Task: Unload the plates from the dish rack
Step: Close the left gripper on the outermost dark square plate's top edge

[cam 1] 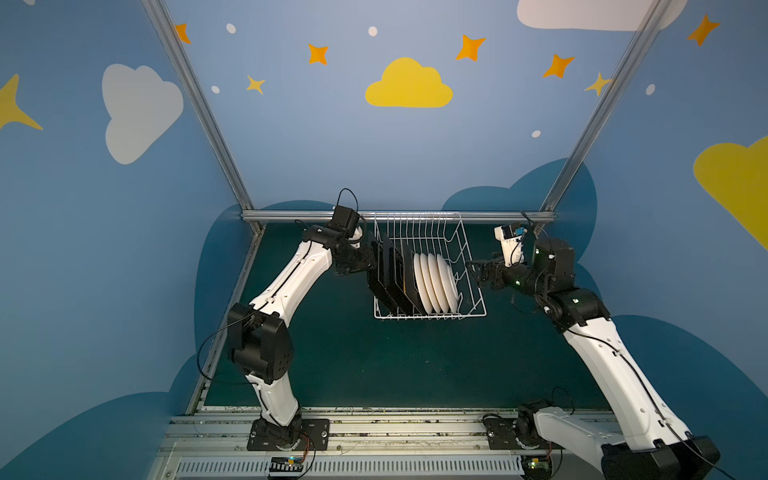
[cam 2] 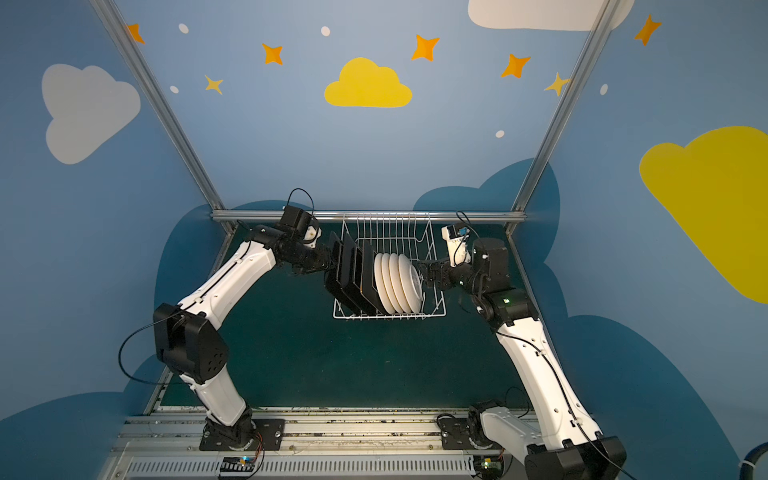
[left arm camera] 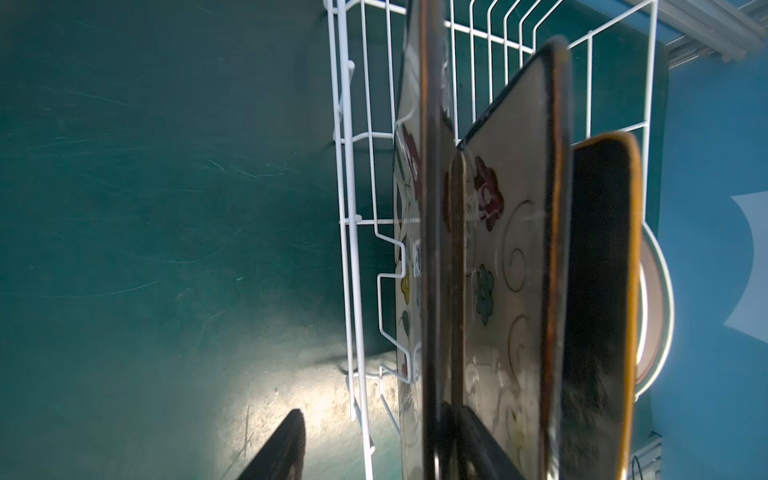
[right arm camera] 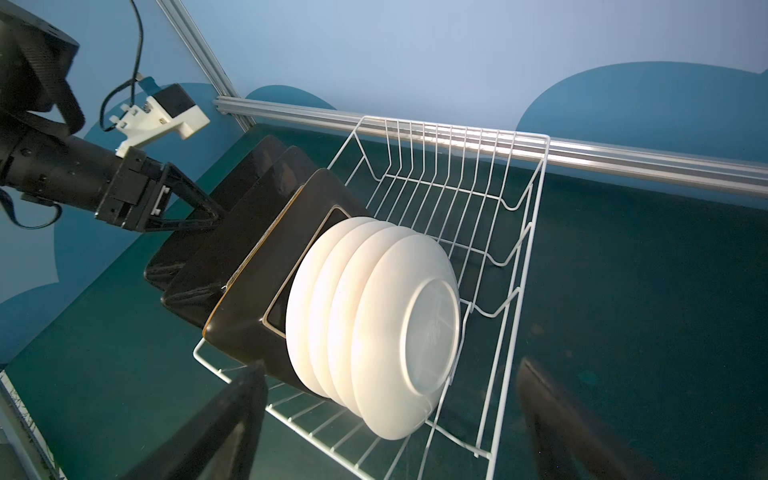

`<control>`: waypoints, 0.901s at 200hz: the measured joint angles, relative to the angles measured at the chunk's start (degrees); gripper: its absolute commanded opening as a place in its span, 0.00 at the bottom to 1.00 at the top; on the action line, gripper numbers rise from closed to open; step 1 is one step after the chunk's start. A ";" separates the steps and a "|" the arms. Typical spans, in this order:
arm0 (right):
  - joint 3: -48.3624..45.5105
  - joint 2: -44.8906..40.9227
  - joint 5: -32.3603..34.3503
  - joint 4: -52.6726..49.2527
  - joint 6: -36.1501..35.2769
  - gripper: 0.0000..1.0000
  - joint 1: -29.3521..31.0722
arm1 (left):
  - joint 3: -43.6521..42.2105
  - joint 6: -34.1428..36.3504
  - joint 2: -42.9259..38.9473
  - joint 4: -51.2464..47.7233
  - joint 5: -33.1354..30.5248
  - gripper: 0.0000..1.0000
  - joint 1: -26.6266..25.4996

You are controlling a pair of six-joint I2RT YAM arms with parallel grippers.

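The left gripper point(right arm camera: 216, 218) stands with its jaws apart, astride the top edge of the outermost plate point(left arm camera: 430, 249) of the row. One finger point(left arm camera: 286, 449) sits outside, with clear space between it and the plate. The other is slipped in behind, between this plate and the next. Nothing is clamped.

Directly ahead of this gripper, three square plates point(cam 1: 390, 274) stand on edge in the dish rack point(cam 1: 432, 317), their faces turned toward it. They have rounded corners, glossy black backs and a thin orange-brown line along the rim. In the left wrist view the cream faces carry dark red, teal and yellow flowers and fine curling lines.

Beyond them, farther from the left gripper, four round plates point(right arm camera: 374, 311) nest close together. Their backs are plain white, and the last one shows a raised foot ring. In the left wrist view one of them shows a reddish band around its face.

The right gripper point(cam 1: 477, 272) hovers at the rack's opposite side wall with its jaws spread wide and empty. Its fingers point(right arm camera: 232, 415) point toward the white backs.

The rack is white wire with flared sides and rows of upright tines. It sits between the two grippers on the dark green table point(cam 1: 374, 365).
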 measured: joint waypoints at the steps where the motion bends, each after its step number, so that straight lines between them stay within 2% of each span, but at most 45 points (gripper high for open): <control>1: 0.00 -0.04 0.02 0.02 0.00 0.93 0.00 | 0.04 0.00 0.04 0.07 0.04 0.58 0.00; 93: -0.15 -1.03 2.93 0.02 -1.09 0.93 0.87 | 3.32 -0.96 5.62 1.01 1.31 0.54 -0.90; 141: -0.15 -0.98 3.80 -0.04 -1.44 0.93 1.22 | 3.52 -1.73 5.86 0.76 2.05 0.48 -1.51; 180: -0.15 -0.70 4.02 -0.50 -2.05 0.93 1.44 | 3.56 -2.12 5.86 0.74 2.12 0.48 -1.75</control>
